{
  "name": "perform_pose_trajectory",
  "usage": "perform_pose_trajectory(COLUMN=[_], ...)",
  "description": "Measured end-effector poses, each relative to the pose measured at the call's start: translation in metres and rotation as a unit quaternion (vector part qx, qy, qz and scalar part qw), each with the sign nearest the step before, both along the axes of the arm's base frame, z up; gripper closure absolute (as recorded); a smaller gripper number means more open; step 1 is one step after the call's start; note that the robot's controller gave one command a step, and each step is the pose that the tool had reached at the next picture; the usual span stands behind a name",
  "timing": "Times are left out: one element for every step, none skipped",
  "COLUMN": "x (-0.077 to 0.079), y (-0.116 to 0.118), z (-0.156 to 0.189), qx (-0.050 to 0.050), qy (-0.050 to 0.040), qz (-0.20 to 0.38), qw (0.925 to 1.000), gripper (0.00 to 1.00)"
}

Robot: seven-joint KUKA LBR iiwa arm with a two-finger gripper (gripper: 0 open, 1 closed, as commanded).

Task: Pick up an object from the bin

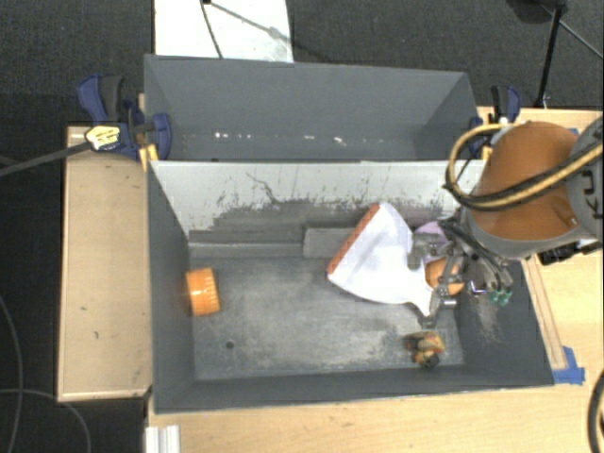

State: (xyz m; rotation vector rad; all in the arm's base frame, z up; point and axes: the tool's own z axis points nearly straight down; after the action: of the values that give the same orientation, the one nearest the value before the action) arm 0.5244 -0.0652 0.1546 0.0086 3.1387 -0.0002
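Observation:
My gripper (435,302) is low in the right part of the bin, with its fingers pointing down. A white cloth with an orange edge (377,253) lies in the middle right of the bin. Its lower right corner narrows to a tail that ends by the lower fingertip of my fingers, which are spread apart. A small round orange thing (435,273) sits right against the gripper, partly hidden by it. A small brown and dark thing (427,345) lies on the floor just below the fingertips, apart from them.
An orange cylinder (201,291) rests on its side by the left wall. A bit of purple (430,226) peeks out behind the cloth at the right wall. The arm with its orange cover and cables hangs over the bin's right rim.

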Motion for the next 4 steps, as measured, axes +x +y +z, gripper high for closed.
perform_pose_trajectory(x=[0.021,0.017,0.032,0.023], y=[-0.009,-0.003,0.002,-0.001], z=[-0.06,-0.085,-0.084,-0.084], qx=[0.0,0.001,-0.001,0.001], qy=[-0.003,0.0023,0.0001,0.0009], qz=[-0.031,-0.133,-0.08,-0.119], qw=[0.9995,0.9911,0.9968,0.9929], gripper=[0.0,0.0,0.0,0.0])
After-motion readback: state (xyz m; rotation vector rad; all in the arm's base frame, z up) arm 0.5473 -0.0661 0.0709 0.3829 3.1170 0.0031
